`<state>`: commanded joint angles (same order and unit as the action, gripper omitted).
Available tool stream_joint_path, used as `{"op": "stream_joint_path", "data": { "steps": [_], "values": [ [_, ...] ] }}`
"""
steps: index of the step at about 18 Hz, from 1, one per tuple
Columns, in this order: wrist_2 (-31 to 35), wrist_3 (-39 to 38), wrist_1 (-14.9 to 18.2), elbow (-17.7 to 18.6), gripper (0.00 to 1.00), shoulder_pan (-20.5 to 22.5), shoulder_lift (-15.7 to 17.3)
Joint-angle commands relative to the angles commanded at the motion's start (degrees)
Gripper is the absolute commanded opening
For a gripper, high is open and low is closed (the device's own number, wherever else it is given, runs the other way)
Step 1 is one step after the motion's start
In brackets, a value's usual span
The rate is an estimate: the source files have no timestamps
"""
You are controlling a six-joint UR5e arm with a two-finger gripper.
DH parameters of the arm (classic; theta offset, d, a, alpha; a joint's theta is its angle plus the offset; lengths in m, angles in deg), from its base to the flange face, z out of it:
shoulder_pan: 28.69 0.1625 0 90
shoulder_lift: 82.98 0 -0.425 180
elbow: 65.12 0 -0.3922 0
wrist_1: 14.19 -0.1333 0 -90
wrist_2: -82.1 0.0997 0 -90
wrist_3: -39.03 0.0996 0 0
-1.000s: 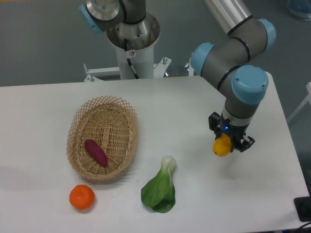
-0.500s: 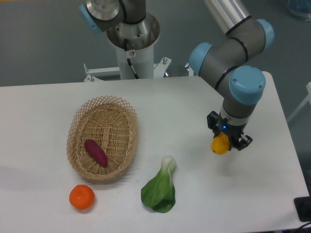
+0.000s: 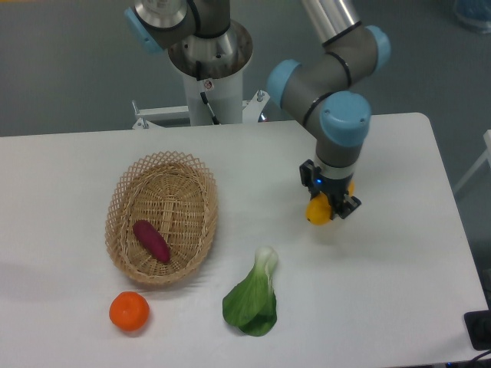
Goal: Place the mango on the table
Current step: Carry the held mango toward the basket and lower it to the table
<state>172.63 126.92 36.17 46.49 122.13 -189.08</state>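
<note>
Since the earlier frames the arm has swung leftward and a little farther from the camera, carrying its load with it: the gripper [image 3: 328, 205] now hangs over the middle-right part of the desk [image 3: 399, 268] instead of near the right edge. The fingers are closed on the mango [image 3: 317, 211], whose yellow-orange body shows below and to the left of the wrist, partly hidden by the black finger housing. A faint shadow lies on the white surface just beside the fruit, so the mango looks low and near the desk, though whether it touches cannot be told from this view.

The shift matters for the task: the fruit is being carried left over the desk, toward the wicker basket [image 3: 123, 222], which holds only the purple sweet potato [image 3: 151, 240]. The bok choy [image 3: 252, 299] lies nearer the camera and left of the gripper, and the tangerine [image 3: 129, 311] sits at the near left, just beside the basket's near rim. None of these is under the mango.

My reading is that the carry is still under way and the placing itself is yet to come: a short lowering until the fruit rests on the surface, then the fingers spreading to let go. Being smooth and rounded, the mango may roll a little once freed, so a release from very low would be the safer choice.
</note>
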Motion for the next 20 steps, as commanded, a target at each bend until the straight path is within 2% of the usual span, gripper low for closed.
{"op": "stream_joint_path", "data": {
  "steps": [4, 7, 13, 17, 20],
  "values": [
    [0.09, 1.49, 0.09, 6.06, 0.49, -1.84, 3.95],
    [0.09, 1.23, 0.09, 7.92, 0.51, -4.30, 4.84],
    [0.17, 1.41, -0.09, 12.05, 0.59, -4.66, 7.13],
    [-0.09, 1.15, -0.18, 11.97, 0.84, -4.66, 7.48],
    [-0.35, 0.53, -0.88, 11.53, 0.96, -4.66, 8.09]
  ]
}}
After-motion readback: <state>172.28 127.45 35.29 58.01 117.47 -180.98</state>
